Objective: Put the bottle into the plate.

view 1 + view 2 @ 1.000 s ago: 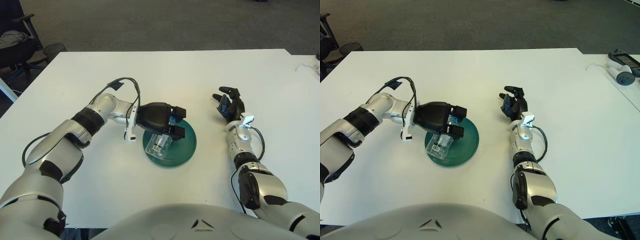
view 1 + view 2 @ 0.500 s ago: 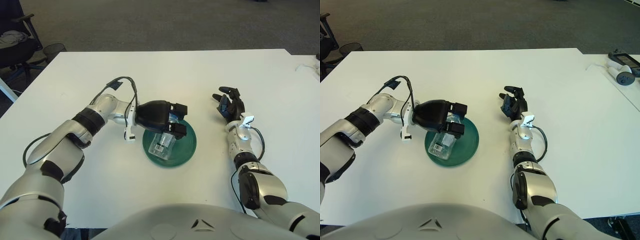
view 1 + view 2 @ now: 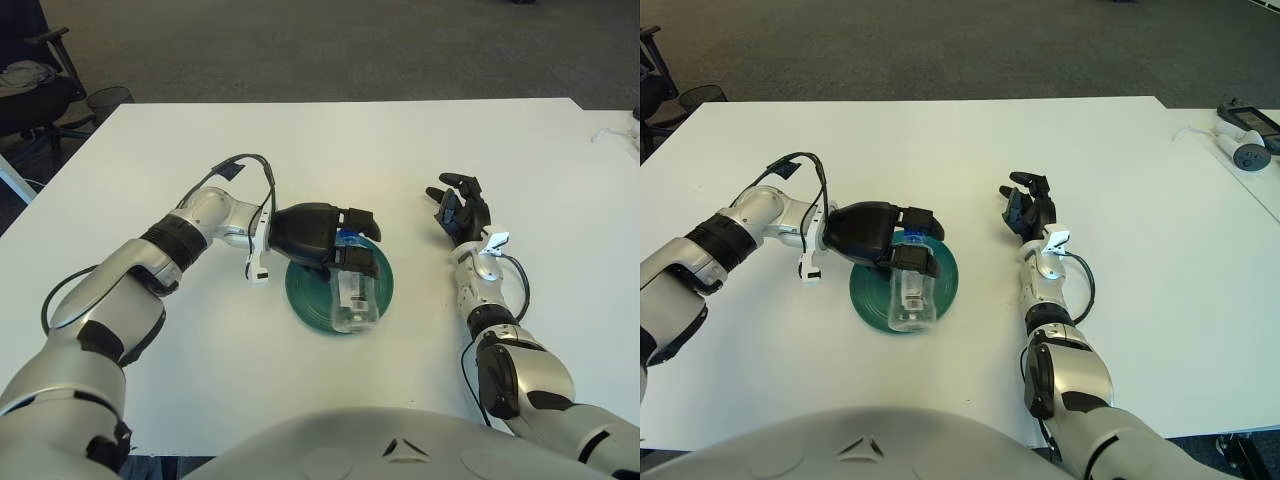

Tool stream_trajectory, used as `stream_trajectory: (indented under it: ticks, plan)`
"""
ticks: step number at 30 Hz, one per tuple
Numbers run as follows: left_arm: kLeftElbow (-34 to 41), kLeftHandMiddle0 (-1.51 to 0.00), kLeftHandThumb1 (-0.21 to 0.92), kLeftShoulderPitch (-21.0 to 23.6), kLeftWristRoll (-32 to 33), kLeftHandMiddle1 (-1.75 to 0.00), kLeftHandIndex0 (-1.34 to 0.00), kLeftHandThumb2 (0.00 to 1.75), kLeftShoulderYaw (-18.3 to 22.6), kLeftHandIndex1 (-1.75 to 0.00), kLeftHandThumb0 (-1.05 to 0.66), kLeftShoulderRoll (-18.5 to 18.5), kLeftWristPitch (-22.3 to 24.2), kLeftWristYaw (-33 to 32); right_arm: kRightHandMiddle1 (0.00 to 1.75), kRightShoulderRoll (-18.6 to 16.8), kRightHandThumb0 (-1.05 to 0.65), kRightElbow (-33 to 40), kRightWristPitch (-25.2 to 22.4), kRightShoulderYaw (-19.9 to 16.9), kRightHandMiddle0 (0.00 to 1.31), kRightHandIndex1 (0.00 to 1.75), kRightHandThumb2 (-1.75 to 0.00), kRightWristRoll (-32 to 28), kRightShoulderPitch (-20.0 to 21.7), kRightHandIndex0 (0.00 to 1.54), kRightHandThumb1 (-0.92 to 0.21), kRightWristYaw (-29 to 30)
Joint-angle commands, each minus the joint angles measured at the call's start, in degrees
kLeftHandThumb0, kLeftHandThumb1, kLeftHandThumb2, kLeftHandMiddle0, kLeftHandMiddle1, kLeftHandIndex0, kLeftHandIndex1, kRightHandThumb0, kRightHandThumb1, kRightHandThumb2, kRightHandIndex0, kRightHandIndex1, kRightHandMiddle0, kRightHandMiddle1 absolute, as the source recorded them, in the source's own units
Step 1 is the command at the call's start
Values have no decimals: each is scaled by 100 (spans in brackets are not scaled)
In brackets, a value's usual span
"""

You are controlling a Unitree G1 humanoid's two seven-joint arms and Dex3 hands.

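A white table fills the view. On it, near its middle, sits a round dark green plate. The left hand reaches in from nine o'clock and hovers over the plate's ten-o'clock edge, its black fingers opening around the cap end of a clear plastic bottle — they are at the top part only. The bottle lies across the plate, blue cap toward twelve o'clock under the fingers, base toward six o'clock and reaching the plate's near rim; whether its body touches the plate all along cannot be told.

The right hand shows at three o'clock of the plate, well apart from it, fingers loosely spread and holding nothing.

At the table's far two-o'clock corner, on a neighbouring surface, a small grey controller lies beside a dark device.
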State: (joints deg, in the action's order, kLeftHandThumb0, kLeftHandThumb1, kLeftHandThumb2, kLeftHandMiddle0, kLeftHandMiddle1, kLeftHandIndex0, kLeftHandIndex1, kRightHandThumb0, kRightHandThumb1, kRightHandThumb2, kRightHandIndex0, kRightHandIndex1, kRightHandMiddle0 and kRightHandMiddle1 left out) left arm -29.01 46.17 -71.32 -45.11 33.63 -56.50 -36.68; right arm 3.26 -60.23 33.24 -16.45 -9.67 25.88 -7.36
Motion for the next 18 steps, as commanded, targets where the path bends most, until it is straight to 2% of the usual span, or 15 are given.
stream_trajectory:
  ticks: [1, 11, 18]
  plan:
    - [128, 0, 92, -128, -176, -7, 0, 106, 11, -21, -98, 117, 165, -96, 132, -290, -51, -485, -706, -103, 19, 86, -96, -195, -834, 30, -70, -58]
    - [226, 0, 92, -95, -497, -1, 0, 107, -97, -12, -105, 154, 400, -389, 131, -311, -51, -457, -590, -128, 20, 88, -96, -220, -868, 33, -71, -174]
    - [210, 0, 92, -70, -599, -1, 0, 107, -148, -11, -105, 163, 507, -355, 130, -310, -50, -511, -534, -162, 20, 89, -96, -223, -868, 35, -71, -222]
